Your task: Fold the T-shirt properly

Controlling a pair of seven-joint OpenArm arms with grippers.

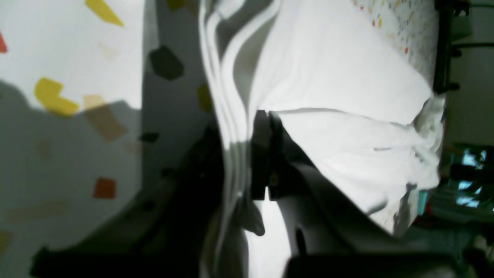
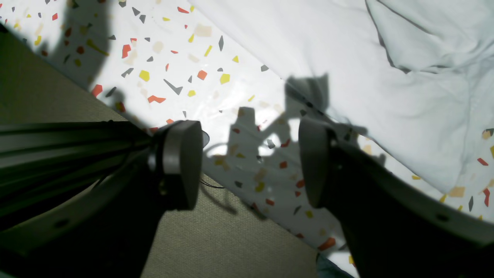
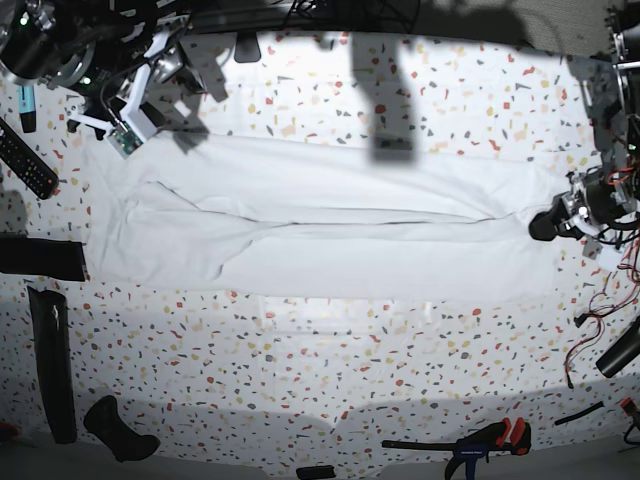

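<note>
Shirt (image 3: pixel 310 235) lies across the middle of the table (image 3: pixel 330 380) as a long horizontal band, folded lengthwise, with a crease line running along its centre and small wrinkles toward the base view's left end. Left gripper (image 3: pixel 548 226) sits at the band's end on the base view's right, a little above the table. In the left wrist view its jaws are closed together on the cloth (image 1: pixel 332 77): the dark fingers (image 1: pixel 264 154) meet with several stacked white layers pinched at their tips, and the fabric bunches into folds at the far corner. Right gripper (image 2: pixel 251 162) is up near the table's far corner on the base view's left (image 3: pixel 135 100), just beyond the shirt's upper edge. Its two pads (image 2: pixel 181 164) stand well apart, with only speckled tabletop and shadow showing between them; nothing held. The shirt's edge (image 2: pixel 347 77) is seen just past the right-hand finger in that view, not touching it as far as I can tell. Around the table edges: a remote (image 3: pixel 25 160) at the left side, dark flat pieces (image 3: pixel 50 360) below it, a clamp (image 3: pixel 480 440) with red handles at the near edge, loose wires (image 3: pixel 600 310) at the right side.
</note>
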